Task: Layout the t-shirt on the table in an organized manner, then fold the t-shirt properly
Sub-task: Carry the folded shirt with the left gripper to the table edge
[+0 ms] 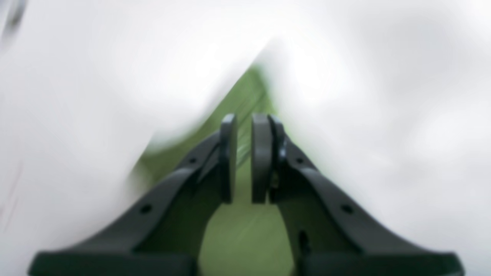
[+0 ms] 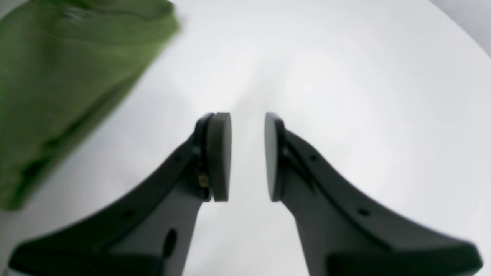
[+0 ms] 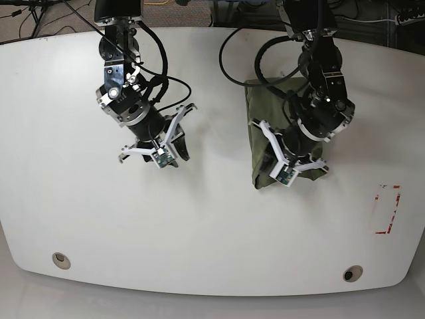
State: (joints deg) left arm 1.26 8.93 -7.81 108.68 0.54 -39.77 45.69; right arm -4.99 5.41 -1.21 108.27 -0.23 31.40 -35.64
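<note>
Starting on the left of the base view, we've got the right gripper [image 3: 174, 136] hanging over bare white table [image 3: 66, 166], well apart from the shirt. Its wrist camera shows the two pads with a clear gap between them and nothing in that gap, just the glossy tabletop [image 2: 326, 76] underneath, so we'd call those jaws parted and empty. A blurry edge of the t-shirt [image 2: 57, 84] sits off in that view's upper left corner.

Moving right, the olive-green t-shirt [image 3: 262, 126] lies right of the table's middle, already bunched into a narrow folded stack that runs from the far side toward the near side. The left gripper [image 3: 295, 159] is above its near end. From the left wrist view, the left gripper [image 1: 243, 153] has its pads nearly together with green cloth [image 1: 245, 237] showing through the thin slit, and we read it as empty, passing above the shirt. That view is pretty smeared though.

Further right there's a red-and-white tape rectangle [image 3: 387, 209], and two round grommet holes [image 3: 61, 260] sit along the near edge.
</note>
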